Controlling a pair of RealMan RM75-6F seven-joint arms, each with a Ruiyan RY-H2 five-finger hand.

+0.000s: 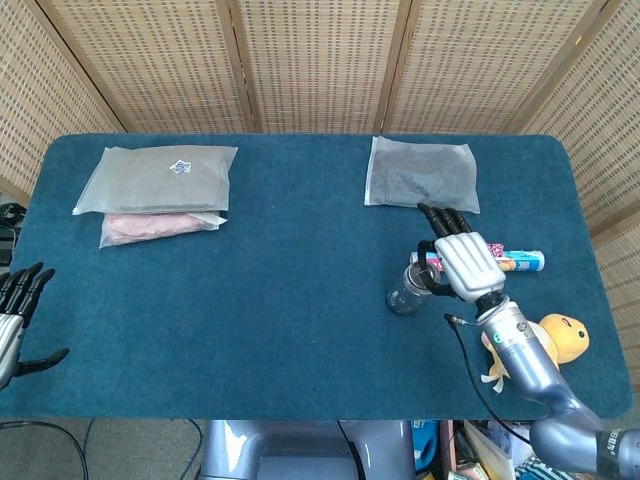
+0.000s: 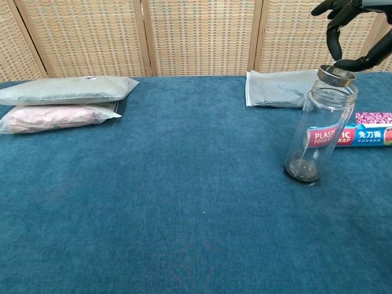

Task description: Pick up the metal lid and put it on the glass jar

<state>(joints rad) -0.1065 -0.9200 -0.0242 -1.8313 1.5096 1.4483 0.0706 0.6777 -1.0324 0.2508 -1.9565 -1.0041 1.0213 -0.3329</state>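
The clear glass jar (image 2: 320, 130) stands upright on the blue table at the right; from the head view it shows as a tilted cylinder (image 1: 408, 290). My right hand (image 2: 350, 30) hovers just above its mouth and pinches the round metal lid (image 2: 336, 75) between thumb and fingers. The lid sits tilted right at the jar's rim, at or just above it. In the head view the right hand (image 1: 463, 262) partly covers the lid and the jar's mouth. My left hand (image 1: 14, 315) hangs at the table's left edge, fingers spread and empty.
A plastic-wrap box (image 2: 353, 135) lies just behind the jar, a grey pouch (image 1: 421, 173) beyond it. A yellow plush toy (image 1: 549, 338) lies at the front right. Two stacked pouches (image 1: 157, 192) rest at the far left.
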